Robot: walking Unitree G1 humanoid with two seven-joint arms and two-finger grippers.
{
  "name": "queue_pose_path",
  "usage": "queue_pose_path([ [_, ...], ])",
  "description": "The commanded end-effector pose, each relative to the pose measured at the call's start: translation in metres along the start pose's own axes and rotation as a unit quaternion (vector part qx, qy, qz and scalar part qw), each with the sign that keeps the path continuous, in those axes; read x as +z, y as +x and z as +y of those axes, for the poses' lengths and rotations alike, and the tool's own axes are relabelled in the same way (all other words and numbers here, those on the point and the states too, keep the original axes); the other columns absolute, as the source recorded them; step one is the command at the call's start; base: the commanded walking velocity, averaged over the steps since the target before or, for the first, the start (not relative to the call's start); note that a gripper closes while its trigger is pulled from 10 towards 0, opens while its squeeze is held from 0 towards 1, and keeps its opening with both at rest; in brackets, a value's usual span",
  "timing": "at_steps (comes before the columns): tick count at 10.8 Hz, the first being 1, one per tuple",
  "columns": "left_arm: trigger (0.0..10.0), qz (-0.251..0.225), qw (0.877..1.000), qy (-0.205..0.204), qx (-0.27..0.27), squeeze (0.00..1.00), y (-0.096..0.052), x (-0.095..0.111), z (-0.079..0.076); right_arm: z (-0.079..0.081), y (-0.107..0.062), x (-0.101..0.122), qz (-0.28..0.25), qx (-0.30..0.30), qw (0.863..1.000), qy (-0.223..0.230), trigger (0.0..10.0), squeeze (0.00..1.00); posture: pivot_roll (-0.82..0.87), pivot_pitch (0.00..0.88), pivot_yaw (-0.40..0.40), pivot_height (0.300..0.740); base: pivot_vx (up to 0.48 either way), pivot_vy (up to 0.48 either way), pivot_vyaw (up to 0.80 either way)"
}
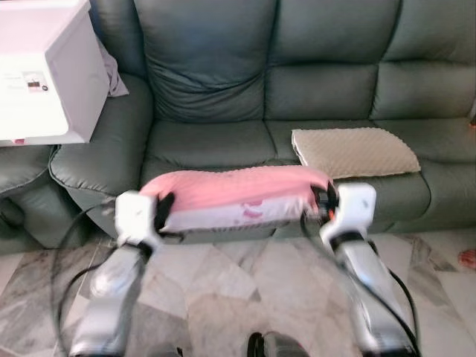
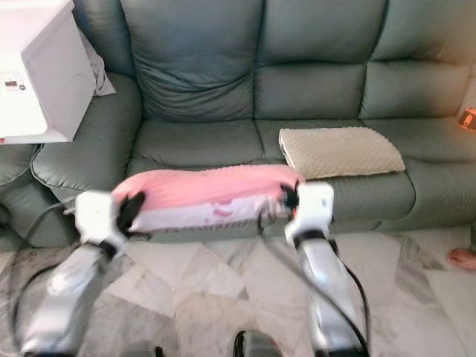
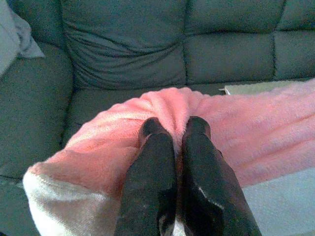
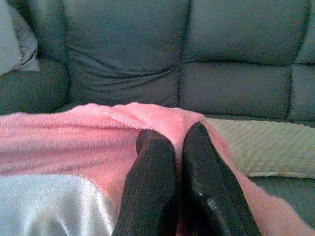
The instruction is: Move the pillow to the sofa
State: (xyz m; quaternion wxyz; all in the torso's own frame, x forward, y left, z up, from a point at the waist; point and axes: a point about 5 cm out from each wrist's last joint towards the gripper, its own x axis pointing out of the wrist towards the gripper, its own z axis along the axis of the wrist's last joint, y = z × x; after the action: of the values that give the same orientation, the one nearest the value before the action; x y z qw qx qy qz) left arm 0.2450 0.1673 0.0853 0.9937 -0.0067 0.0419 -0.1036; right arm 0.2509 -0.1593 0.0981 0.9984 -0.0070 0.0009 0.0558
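The pink pillow (image 1: 234, 195) — fuzzy pink on top, with a white satin underside — is held in the air between the robot's 2 arms, level with the front edge of the grey-green leather sofa (image 1: 223, 67) and above the marble-patterned floor (image 1: 238, 290). The left gripper (image 3: 172, 129) is clenched on a fold of the pillow's pink fabric at its left end; its 2 black fingers (image 3: 150, 167) lie almost together with the plush pinched between the tips. The right gripper (image 4: 174, 132) grasps the pillow's right end in the same way, jaws pressed close on the pink cover. A beige textured cushion (image 1: 353, 151) lies flat on the sofa's middle seat, just behind and to the right of the held pillow, apart from it. A white box-shaped appliance (image 1: 44, 71) stands at the far left beside the sofa's armrest — a pale cloth (image 1: 111, 71) is tucked behind it.
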Motion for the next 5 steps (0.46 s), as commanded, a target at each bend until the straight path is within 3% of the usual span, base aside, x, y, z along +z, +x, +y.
queue_pose_path([
  [1,10.0,-0.006,1.000,0.016,0.024,0.00,-0.008,0.007,0.014,-0.015,-0.008,0.009,-0.012,-0.022,0.999,-0.019,10.0,0.00,0.02,0.000,-0.055,0.740,0.000,0.000,0.00],
  [2,10.0,-0.002,0.999,0.017,0.030,0.00,-0.014,0.006,0.016,-0.018,-0.021,0.003,0.005,-0.018,0.999,-0.028,10.0,0.00,0.02,0.000,-0.054,0.740,0.000,0.000,0.00],
  [3,10.0,-0.001,0.999,0.017,0.030,0.00,-0.014,0.007,0.016,-0.018,-0.023,0.002,0.008,-0.018,0.999,-0.030,10.0,0.00,0.02,0.000,-0.055,0.740,0.000,0.000,0.00],
  [5,10.0,0.001,1.000,0.007,0.013,0.00,-0.014,0.007,0.005,-0.017,-0.022,0.004,0.012,-0.020,0.999,-0.028,10.0,0.00,0.02,0.000,-0.048,0.740,0.300,0.000,0.00],
])
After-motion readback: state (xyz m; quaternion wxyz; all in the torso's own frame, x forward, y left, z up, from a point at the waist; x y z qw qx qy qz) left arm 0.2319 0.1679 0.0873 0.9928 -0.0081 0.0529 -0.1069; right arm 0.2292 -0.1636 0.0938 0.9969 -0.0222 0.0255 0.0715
